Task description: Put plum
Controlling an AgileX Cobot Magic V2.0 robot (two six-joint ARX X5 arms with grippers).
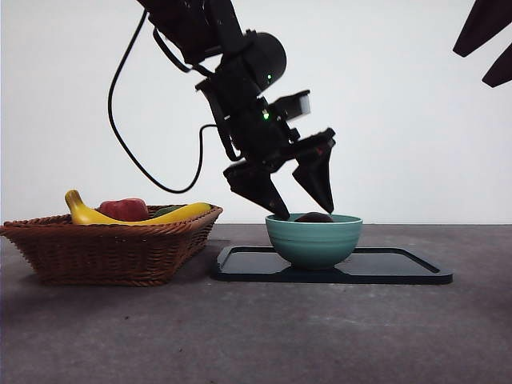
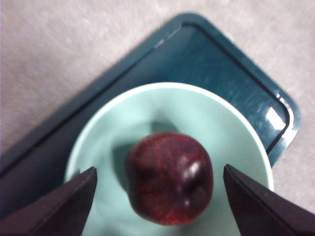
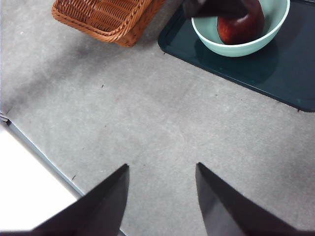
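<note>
One glossy dark maroon plum (image 2: 170, 178) lies inside the pale green ceramic bowl (image 1: 314, 238), which stands on the dark rectangular tray (image 1: 400, 268) on the grey desk (image 1: 256, 336). Left hand (image 1: 305, 210) hangs just above it, jaws wide, gripping nothing. Right hand (image 3: 162, 174) waits well apart, jaws spread and empty. Beside the tray sits a woven wicker basket (image 1: 112, 248).

The left hand (image 1: 302, 204) hangs at the bowl (image 1: 314, 240) mouth, jaws spread; the plum (image 2: 170, 178) lies between them, untouched, with open gaps on both sides. The bowl stands near the middle of the tray (image 1: 400, 268), whose ends are bare. The basket (image 1: 112, 248) stands beside the tray, a narrow strip between them. Bare surface (image 3: 162, 142) lies under the right hand (image 3: 162, 196), well apart from the bowl.
</note>
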